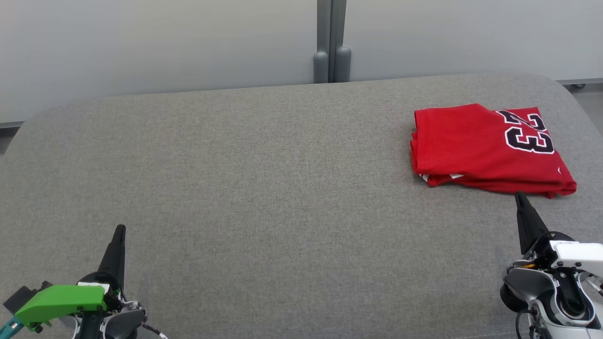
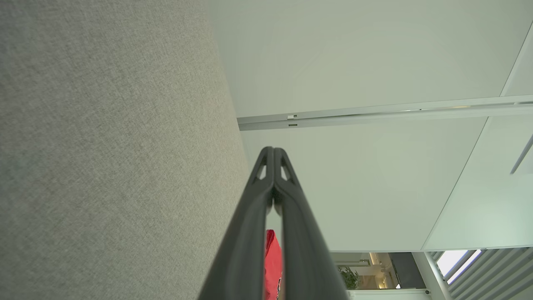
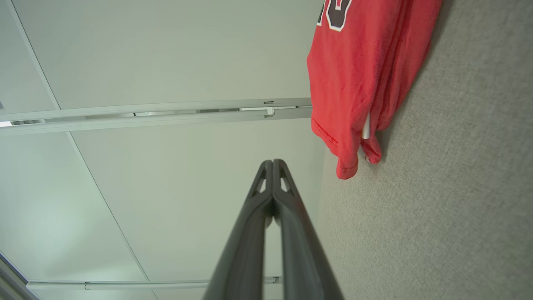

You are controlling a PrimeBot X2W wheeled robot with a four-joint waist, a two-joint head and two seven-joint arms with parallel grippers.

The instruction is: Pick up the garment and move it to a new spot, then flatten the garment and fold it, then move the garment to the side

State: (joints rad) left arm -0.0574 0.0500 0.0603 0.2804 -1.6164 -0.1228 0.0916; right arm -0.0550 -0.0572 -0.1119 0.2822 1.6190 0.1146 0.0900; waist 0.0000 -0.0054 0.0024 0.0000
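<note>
Lying folded, the garment (image 1: 490, 148) sits near right tool (image 1: 518, 196), left tool (image 1: 120, 229) apart, both closed

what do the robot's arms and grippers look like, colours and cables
The left gripper has a bright green cover over a grey wrist, with a thin cable beside it. The right gripper has a white housing over grey parts, with black cables. Both have two long, dark, tapering fingers with small triangular cut-outs near the tips.

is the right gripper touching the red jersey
Apart. The right wrist view shows the right gripper, shut, clear of the red jersey, with pale wall between tips and hem.
</note>
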